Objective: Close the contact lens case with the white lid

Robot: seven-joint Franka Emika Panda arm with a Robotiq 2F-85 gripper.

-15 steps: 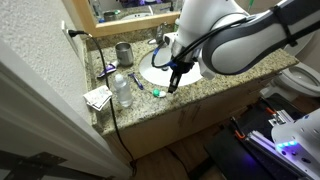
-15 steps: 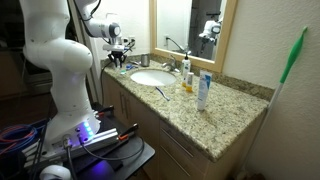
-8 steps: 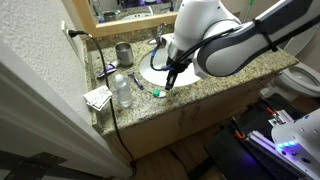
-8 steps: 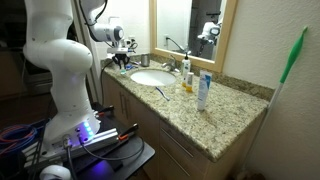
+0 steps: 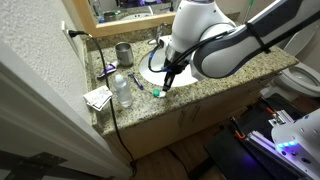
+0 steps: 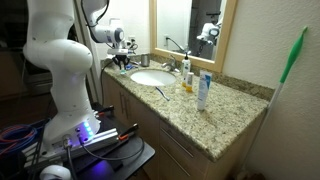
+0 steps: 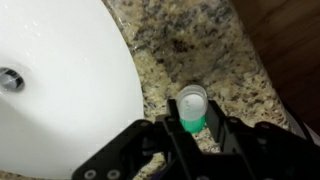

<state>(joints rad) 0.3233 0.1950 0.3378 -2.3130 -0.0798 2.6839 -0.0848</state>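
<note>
your tool slightly lower and to the side since a moment ago, beside the smooth white sink, jaws flanking the green contact lens case, round white lid against it, grip unclear, speckled granite tabletop

Arm: bent forward, wrist pointing down.
Gripper: low, jaws partly open, possibly pinching; wrist view unclear.

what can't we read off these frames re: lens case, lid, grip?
- Wrist view: the gripper fingers flank the contact lens case; touching or apart, cannot tell.
- Wrist view: the pale top, possibly the white lid, is blurred; seated or loose, unclear.
- Exterior view: case is a green speck under the gripper; lid too small.
- Exterior view: gripper is distant; case and jaw opening too small.
</note>
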